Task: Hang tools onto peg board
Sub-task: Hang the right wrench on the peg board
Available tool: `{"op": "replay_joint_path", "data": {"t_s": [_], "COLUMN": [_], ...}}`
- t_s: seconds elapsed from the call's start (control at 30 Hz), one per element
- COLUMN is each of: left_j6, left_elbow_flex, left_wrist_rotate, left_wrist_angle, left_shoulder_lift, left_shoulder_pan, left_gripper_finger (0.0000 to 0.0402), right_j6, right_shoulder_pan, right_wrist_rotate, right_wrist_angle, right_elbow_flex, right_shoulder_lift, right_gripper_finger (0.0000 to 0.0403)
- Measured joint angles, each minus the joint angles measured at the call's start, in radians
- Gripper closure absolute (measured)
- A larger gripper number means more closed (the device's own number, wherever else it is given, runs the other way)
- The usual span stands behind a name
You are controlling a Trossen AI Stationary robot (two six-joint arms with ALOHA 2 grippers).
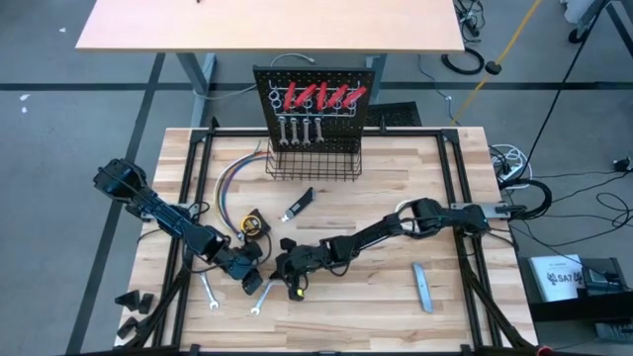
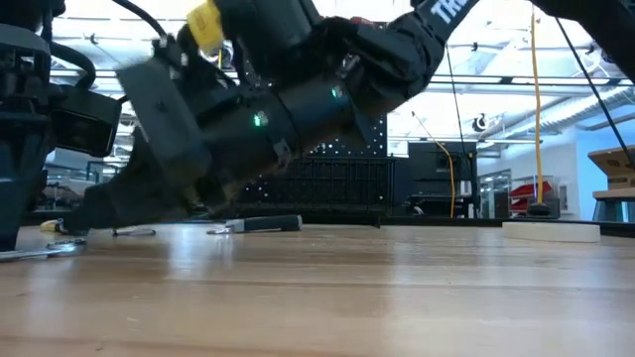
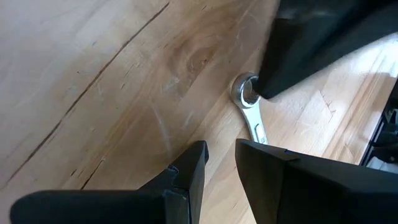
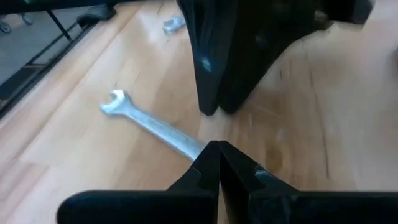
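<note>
Wrench lying flat on tabletop near front edge, second wrench lying just left of it. Left gripper hovering low beside wrench, fingers slightly spread, pinching nothing. Right gripper sitting just right of wrench, fingers pressed together, empty. Peg board standing at table's rear, red-handled tools hanging on it.

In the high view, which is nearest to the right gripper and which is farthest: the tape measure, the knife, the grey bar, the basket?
From the right gripper, low at the table's front:
1. Tape measure, toward the left arm's side.
2. Knife, toward the board.
3. Grey bar, out on the right side.
4. Basket, at the board's foot.
</note>
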Motion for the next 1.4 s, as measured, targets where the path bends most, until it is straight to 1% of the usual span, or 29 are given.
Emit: {"op": "replay_joint_path", "data": {"t_s": [0.1, 0.3, 0.5, 0.67, 0.83, 1.0, 1.1, 1.17, 1.23, 1.3, 1.4], "left_j6": [-0.002, 0.002, -0.005, -0.055, -0.081, -0.110, -0.112, -0.107, -0.081, -0.051, -0.003], "left_elbow_flex": [0.000, 0.000, -0.002, -0.002, -0.002, -0.002, 0.001, 0.022, 0.064, 0.129, 0.249], "left_wrist_rotate": [-0.003, -0.002, 0.024, 0.059, 0.062, 0.092, 0.078, 0.048, 0.049, 0.052, 0.034], "left_wrist_angle": [0.000, 0.011, 0.095, 0.124, 0.130, 0.137, 0.135, 0.101, 0.024, -0.103, -0.357], "left_shoulder_lift": [0.000, 0.000, 0.002, 0.003, 0.003, 0.002, 0.002, 0.002, 0.001, 0.001, 0.001], "left_shoulder_pan": [0.000, 0.000, -0.007, -0.021, -0.021, -0.040, -0.046, -0.048, -0.048, -0.048, -0.048], "left_gripper_finger": [0.0301, 0.0301, 0.0301, 0.0301, 0.0301, 0.0301, 0.0301, 0.0301, 0.0301, 0.0301, 0.0301], "right_j6": [0.008, 0.078, 0.154, 0.159, 0.159, 0.159, 0.159, 0.159, 0.159, 0.159, 0.159], "right_shoulder_pan": [0.000, -0.010, -0.015, -0.015, -0.015, -0.015, -0.018, -0.020, -0.021, -0.021, -0.021], "right_wrist_rotate": [-0.002, -0.005, 0.002, 0.002, 0.002, 0.002, 0.001, -0.001, -0.001, 0.001, 0.001], "right_wrist_angle": [-0.006, -0.062, -0.116, -0.119, -0.122, -0.124, -0.125, -0.126, -0.126, -0.126, -0.126], "right_elbow_flex": [0.001, 0.005, 0.007, 0.006, 0.006, 0.005, 0.005, 0.005, 0.004, 0.004, 0.004], "right_shoulder_lift": [0.010, 0.010, 0.006, 0.007, 0.008, 0.008, 0.008, 0.008, 0.008, 0.008, 0.008], "right_gripper_finger": [0.0403, 0.0403, 0.0403, 0.0403, 0.0403, 0.0403, 0.0403, 0.0403, 0.0403, 0.0403, 0.0403]}}
